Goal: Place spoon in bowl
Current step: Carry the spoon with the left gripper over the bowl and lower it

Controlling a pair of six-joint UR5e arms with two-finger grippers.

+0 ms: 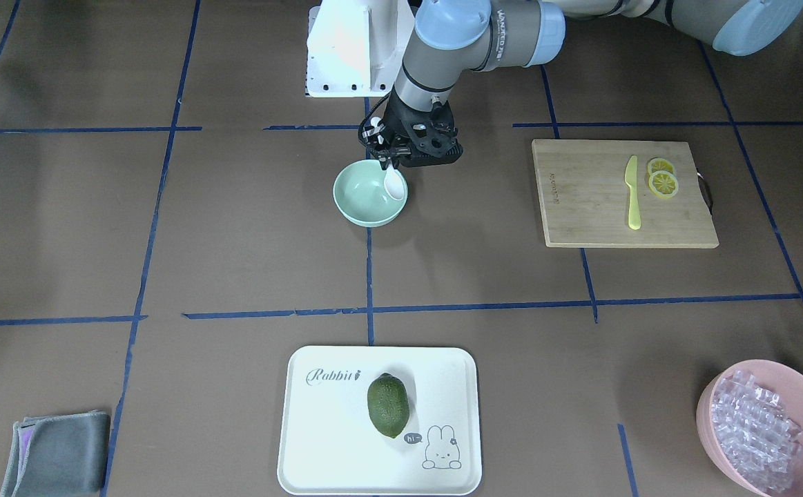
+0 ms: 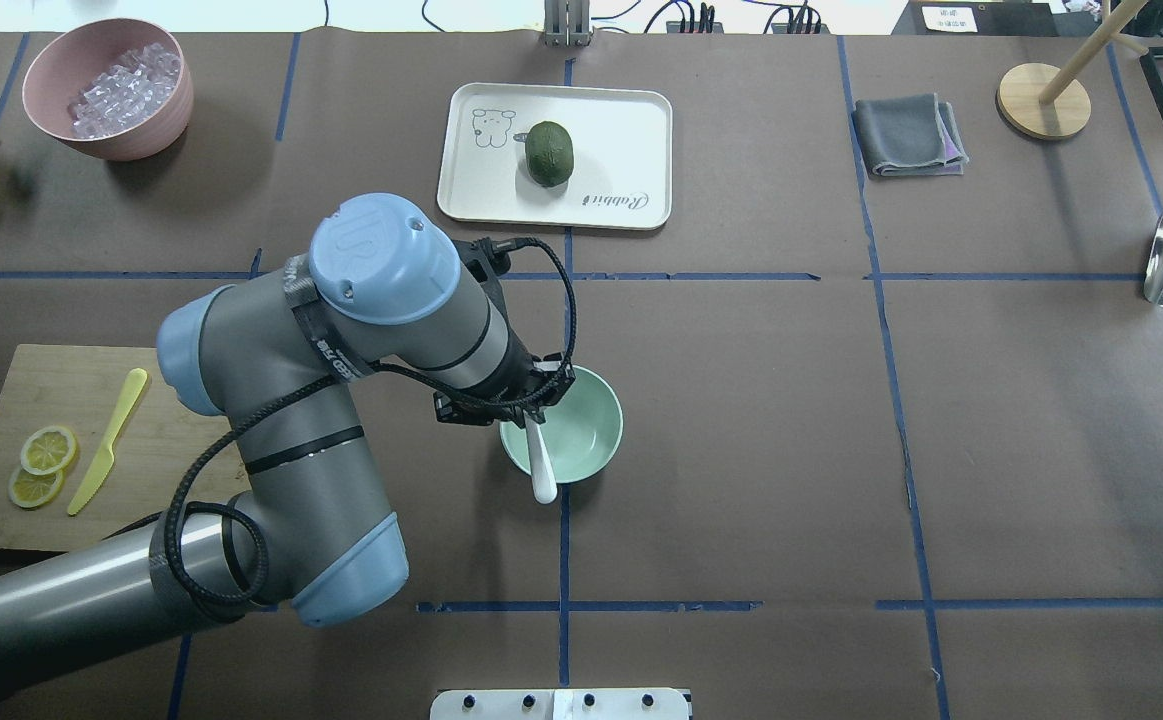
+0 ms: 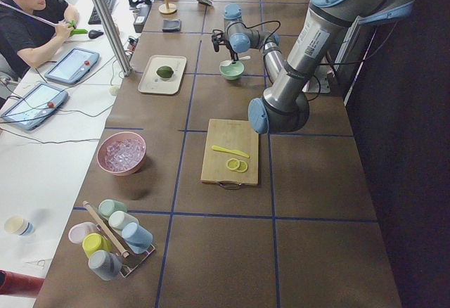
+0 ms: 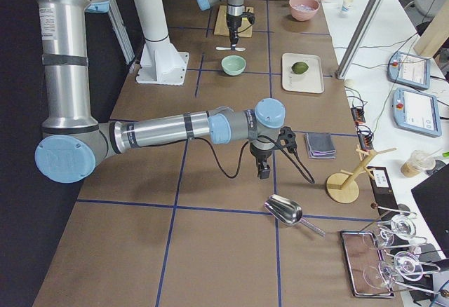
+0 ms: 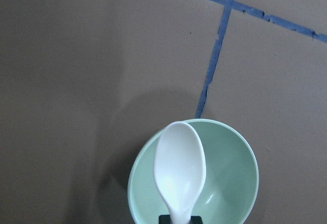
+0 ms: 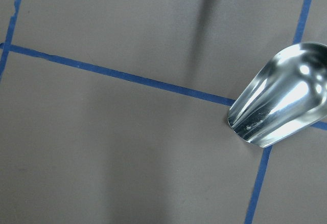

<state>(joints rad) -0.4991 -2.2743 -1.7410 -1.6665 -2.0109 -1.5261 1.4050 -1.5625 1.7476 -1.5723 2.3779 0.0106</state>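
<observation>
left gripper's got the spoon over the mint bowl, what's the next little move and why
Probably lower the left gripper a little before opening. It is shut on the spoon, whose scoop hangs over the bowl near its rim, with a gap showing in the side views; a lower release should keep it inside.
</observation>
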